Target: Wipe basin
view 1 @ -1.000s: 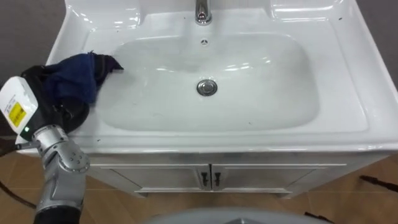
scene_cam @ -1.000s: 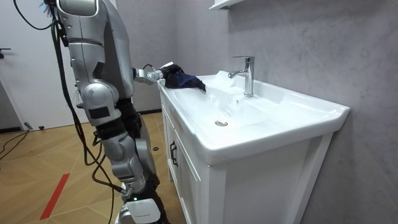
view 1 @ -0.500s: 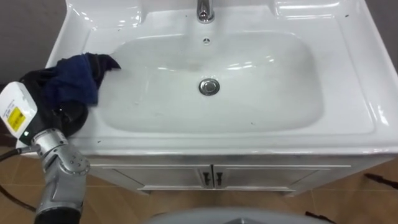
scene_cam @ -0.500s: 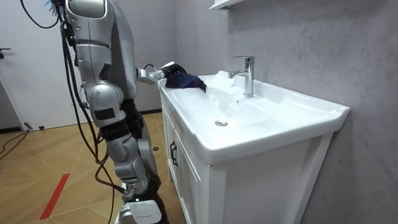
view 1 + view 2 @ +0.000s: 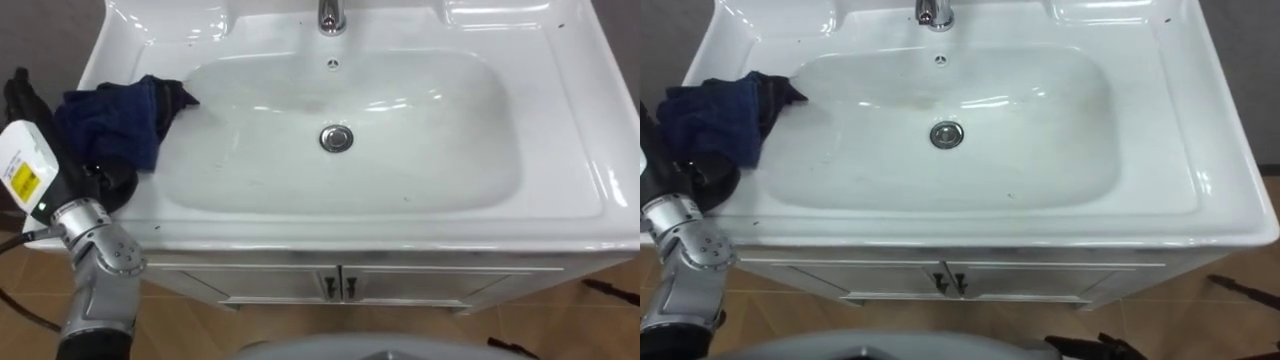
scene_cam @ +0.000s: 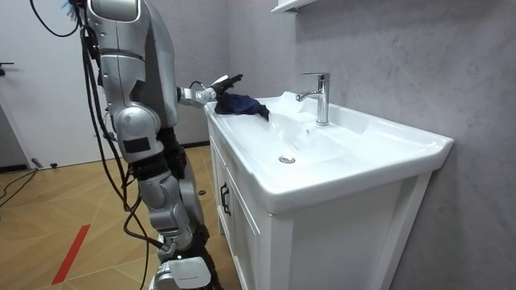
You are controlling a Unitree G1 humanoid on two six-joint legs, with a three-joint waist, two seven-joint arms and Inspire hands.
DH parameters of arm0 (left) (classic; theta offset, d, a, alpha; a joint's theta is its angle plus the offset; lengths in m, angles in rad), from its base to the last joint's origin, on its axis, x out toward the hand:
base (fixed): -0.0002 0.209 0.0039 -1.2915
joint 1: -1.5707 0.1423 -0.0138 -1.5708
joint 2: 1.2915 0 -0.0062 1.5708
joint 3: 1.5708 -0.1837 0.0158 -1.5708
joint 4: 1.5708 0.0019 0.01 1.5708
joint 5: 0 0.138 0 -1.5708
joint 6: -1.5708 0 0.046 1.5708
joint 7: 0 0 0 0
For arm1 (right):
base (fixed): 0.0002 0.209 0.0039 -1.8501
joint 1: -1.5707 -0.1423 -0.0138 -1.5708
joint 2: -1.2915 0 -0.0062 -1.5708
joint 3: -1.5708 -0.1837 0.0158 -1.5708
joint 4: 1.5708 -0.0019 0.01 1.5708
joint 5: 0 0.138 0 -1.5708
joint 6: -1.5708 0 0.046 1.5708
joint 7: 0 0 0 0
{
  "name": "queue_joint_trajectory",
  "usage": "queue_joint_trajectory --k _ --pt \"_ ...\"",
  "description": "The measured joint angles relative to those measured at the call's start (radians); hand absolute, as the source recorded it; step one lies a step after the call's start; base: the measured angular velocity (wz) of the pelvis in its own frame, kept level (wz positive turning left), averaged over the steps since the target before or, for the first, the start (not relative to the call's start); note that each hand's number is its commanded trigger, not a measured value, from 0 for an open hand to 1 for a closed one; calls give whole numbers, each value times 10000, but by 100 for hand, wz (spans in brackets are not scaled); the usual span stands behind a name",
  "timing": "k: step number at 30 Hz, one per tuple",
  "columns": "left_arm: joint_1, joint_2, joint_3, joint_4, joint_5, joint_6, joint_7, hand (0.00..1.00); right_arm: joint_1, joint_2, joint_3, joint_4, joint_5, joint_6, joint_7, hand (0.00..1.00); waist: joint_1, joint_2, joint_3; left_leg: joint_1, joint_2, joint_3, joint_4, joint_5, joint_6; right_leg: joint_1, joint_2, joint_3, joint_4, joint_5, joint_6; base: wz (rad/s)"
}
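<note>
A dark blue cloth (image 5: 112,118) lies bunched on the left rim of the white basin (image 5: 420,170), one corner hanging over the bowl's edge. My left hand (image 5: 88,182) sits just left of and behind the cloth, at the counter's left edge. Its fingers (image 6: 229,80) are stretched out straight above the cloth, so the hand is open and grips nothing. The room view has the same cloth (image 6: 242,105) resting on the rim under those fingers. The bowl has a round metal drain (image 5: 336,138) at its middle.
A chrome faucet (image 5: 328,16) stands at the back centre of the basin. Two white cabinet doors (image 5: 340,285) with dark handles close the front below the counter. I stand in front of the basin, near its middle, on a wooden floor (image 6: 48,225).
My left hand's fingers have uncurled from the cloth and now point straight out above it. The cloth stays on the left rim.
</note>
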Motion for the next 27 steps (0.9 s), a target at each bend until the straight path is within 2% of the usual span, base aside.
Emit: queue_joint_trajectory --k 8,12,16,23,27 --pt "9 -1 2 -1120 -25 -18 -32 0 36 6 132 -29 34 -184 -36 0 3 -5 20 -24 -10 -16 1 0 0 8 -4 -35 -24 0 1 0" --pt "2 -1 9 -1778 -22 -249 103 0 50 -6 126 -43 24 -225 -56 0 -54 65 22 -42 -34 -48 6 0 0 18 -23 -137 -33 -5 9 4" --pt "-3 0 34 -2316 -107 -293 93 0 35 -1 133 27 55 -314 -50 0 -142 105 27 -74 -35 -86 4 0 -1 -10 -20 -137 -37 -9 12 1" --pt "-122 1 503 -2684 -699 -414 65 0 44 42 114 33 44 -333 -74 0 -172 87 36 -82 -40 -65 -8 0 0 -17 -26 -135 -42 -11 16 0" --pt "-124 3 1066 -2684 -1931 -571 76 0 208 42 50 20 71 -386 -190 0 -28 96 30 -86 -41 -63 -9 0 0 -51 -22 -70 -48 -11 16 -3"
